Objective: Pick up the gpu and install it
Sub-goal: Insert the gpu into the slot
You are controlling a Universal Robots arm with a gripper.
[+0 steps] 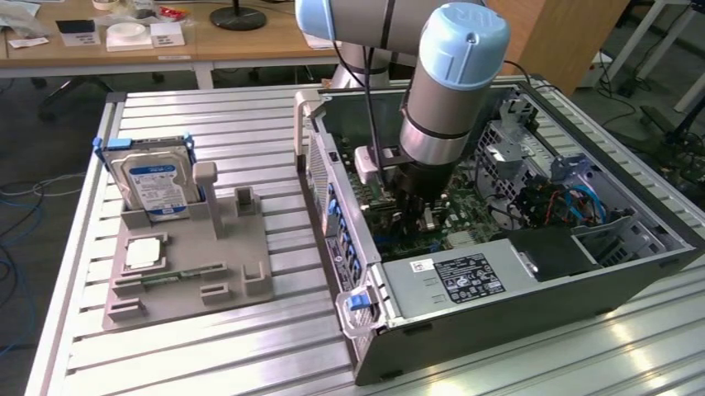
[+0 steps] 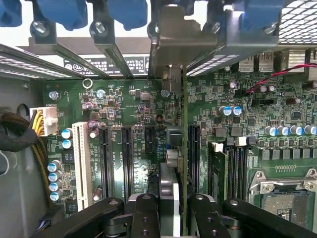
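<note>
In the wrist view the gpu (image 2: 183, 148) is seen edge-on, a thin dark card running away from the camera, its grey metal bracket (image 2: 171, 42) up against the case's rear slot openings. My gripper (image 2: 171, 203) is shut on the gpu, with one black finger (image 2: 146, 213) on each side of it. The card stands upright over the green motherboard (image 2: 138, 106), in line with the black expansion slots (image 2: 126, 158). Whether its edge sits in a slot is hidden. In the exterior view the gripper (image 1: 417, 198) reaches down into the open computer case (image 1: 518, 247).
A grey fixture (image 1: 182, 272) at the exterior view's left holds the silver hard drive (image 1: 154, 186) and a green memory stick (image 1: 165, 280). Inside the case are the power supply (image 1: 463, 276), blue cables (image 1: 573, 202), memory modules (image 2: 220, 168) and the CPU socket (image 2: 282, 193).
</note>
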